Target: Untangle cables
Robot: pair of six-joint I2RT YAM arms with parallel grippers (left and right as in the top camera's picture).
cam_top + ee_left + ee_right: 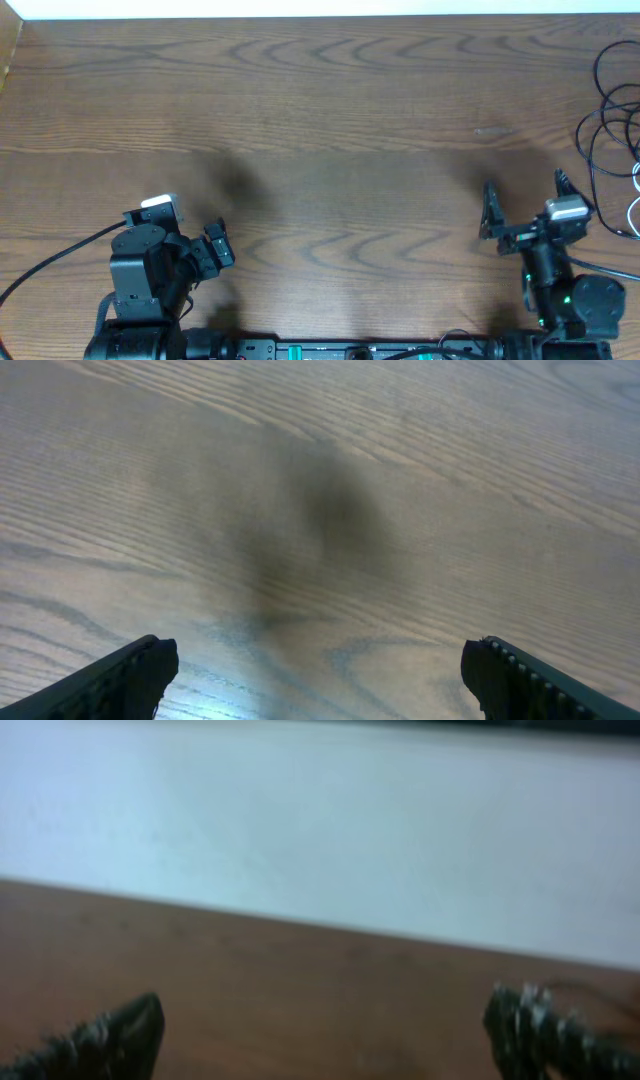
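The cables lie tangled at the far right edge of the wooden table in the overhead view: a thin black cable (pixel 603 118) in several loops, and a white cable (pixel 634 205) just showing at the frame edge, partly cut off. My right gripper (pixel 525 195) is open and empty, left of the tangle and apart from it. My left gripper (pixel 205 243) is open and empty at the near left, far from the cables. The left wrist view shows only bare wood between its fingertips (pixel 318 665). The blurred right wrist view shows wood between its fingertips (pixel 325 1025).
The wooden table (pixel 320 130) ends at a pale strip along the far edge (pixel 320 8). A thick black arm wire (pixel 50 265) trails from the left arm's wrist at the near left.
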